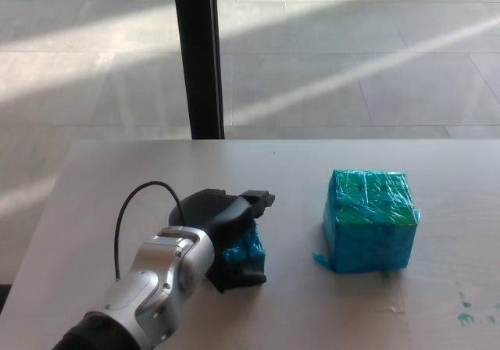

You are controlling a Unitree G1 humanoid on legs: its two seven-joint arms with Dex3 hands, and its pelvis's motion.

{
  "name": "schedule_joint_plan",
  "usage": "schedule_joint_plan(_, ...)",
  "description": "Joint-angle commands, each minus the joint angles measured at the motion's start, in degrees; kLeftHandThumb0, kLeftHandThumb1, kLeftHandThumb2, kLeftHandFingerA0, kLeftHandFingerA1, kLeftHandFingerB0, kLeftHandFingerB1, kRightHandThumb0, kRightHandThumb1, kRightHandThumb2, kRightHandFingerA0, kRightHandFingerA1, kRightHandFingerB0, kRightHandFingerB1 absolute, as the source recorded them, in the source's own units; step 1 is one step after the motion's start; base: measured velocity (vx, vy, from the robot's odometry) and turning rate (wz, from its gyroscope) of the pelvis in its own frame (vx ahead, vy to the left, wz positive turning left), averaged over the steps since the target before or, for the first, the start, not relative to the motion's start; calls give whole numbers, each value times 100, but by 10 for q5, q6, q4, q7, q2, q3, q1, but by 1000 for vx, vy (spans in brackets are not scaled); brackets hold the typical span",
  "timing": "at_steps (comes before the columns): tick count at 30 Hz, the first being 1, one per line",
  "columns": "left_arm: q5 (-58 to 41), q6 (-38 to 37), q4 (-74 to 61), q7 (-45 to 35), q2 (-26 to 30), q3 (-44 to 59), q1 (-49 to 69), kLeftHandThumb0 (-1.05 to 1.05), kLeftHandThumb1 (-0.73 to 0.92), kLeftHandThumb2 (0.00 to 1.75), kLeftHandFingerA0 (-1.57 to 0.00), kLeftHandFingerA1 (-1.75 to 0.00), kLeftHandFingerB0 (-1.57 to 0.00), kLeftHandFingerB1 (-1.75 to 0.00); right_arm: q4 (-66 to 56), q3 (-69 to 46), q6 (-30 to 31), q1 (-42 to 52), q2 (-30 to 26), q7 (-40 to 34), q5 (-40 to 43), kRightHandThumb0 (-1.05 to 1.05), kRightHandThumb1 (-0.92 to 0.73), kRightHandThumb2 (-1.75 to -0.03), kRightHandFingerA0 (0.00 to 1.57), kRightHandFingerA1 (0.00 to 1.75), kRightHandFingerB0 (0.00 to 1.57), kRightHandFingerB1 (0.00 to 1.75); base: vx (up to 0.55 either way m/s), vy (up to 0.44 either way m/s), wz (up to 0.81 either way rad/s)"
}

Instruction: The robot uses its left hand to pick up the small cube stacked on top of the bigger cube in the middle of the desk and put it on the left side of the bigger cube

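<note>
My left hand (pixel 225 237) sits low on the desk (pixel 94 178), fingers opened around the small cube (pixel 244 250), which shows just under and to the right of the palm. The bigger cube (pixel 370 221) stands well apart, off to the hand's right. I see nothing of my right hand.

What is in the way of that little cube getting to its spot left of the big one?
Nothing visible. The left hand has the small cube down at the desk already, left of the big cube, with bare desk between them.
</note>
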Motion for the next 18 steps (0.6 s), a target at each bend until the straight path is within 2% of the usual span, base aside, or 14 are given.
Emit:
schedule_joint_plan(1, 8, 45, -21, -59, 10, 0, -12, -105, 53, 108, 0, -19, 0, 0, -2, -6, -14, -7, -2, -3, 7, -48, -56, -93, 51, 67, 37, 53, 0, 0, 0)
schedule_joint_plan(6, 1, 46, -32, -66, 12, 7, -14, -105, 55, 109, 0, -27, 0, 0, -5, -8, -6, -5, -3, 3, 11, -49, -56, -92, 51, 67, 38, 53, 0, 0, 0)
schedule_joint_plan(11, -17, 65, -42, -88, 17, 37, -16, -105, 55, 109, 0, -20, 0, -3, -9, -7, -7, 2, -4, 5, 10, -50, -55, -92, 51, 68, 37, 52, 0, 0, 0)
schedule_joint_plan(12, -22, 70, -44, -89, 19, 48, -19, -105, 55, 108, 0, -20, 0, 0, -7, -7, -7, 1, -5, 6, 10, -45, -70, -61, 54, 63, 43, 36, 0, 0, 0)
schedule_joint_plan(13, -25, 71, -44, -85, 22, 59, -21, -105, 55, 108, 0, -20, 0, 0, 2, -6, -11, -2, -6, 5, 8, -45, -69, -61, 55, 63, 44, 36, 0, 0, 0)
schedule_joint_plan(14, -26, 62, -41, -80, 32, 69, -24, -105, 56, 108, -1, -20, 0, 0, 8, -6, -16, -4, -6, 8, 8, -48, -55, -92, 52, 68, 36, 52, 0, 0, 0)
schedule_joint_plan(16, -27, 61, -37, -85, 41, 78, -31, -105, 55, 110, 0, -17, 0, 0, 9, -5, -19, -3, -7, 9, 8, -48, -55, -92, 52, 69, 37, 52, 0, 0, 0)
schedule_joint_plan(18, -32, 60, -49, -69, 65, 107, -29, -105, 60, 108, 0, -28, 0, 0, 12, -6, -14, -4, -6, 10, 9, -48, -54, -90, 51, 67, 37, 52, 0, 0, 0)
